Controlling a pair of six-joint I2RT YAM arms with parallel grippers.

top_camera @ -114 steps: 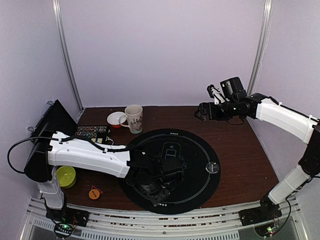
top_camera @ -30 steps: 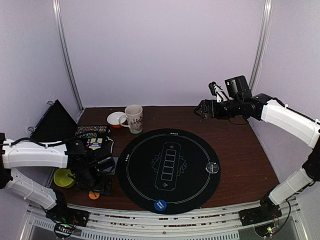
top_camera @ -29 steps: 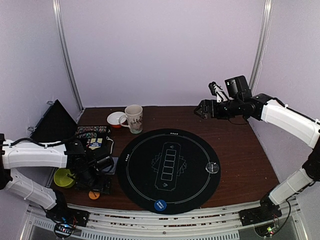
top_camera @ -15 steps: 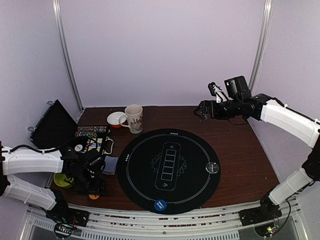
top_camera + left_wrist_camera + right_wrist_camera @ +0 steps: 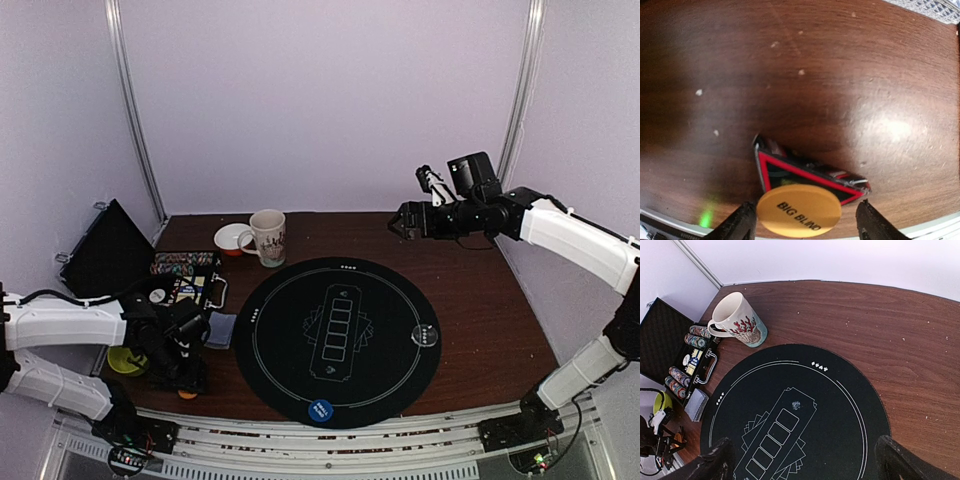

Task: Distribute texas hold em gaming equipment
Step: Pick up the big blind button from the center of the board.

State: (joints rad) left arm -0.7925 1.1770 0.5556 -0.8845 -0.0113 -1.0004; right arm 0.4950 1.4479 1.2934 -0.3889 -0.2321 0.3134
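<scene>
Disc marked BIG BLIND (image 5: 799, 212) lies at lower centre of the left wrist view, atop a red-edged triangle (image 5: 790, 175) on the counter (image 5: 840, 75), between the wide-open fingers (image 5: 742, 225) of the left gripper (image 5: 805, 205), the nearer one.

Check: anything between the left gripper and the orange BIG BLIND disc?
Nothing visible. In the left wrist view the orange BIG BLIND disc lies face up between the open fingers of the left gripper, its top bare. The red-edged triangular piece lies partly under the disc, not over it.
</scene>
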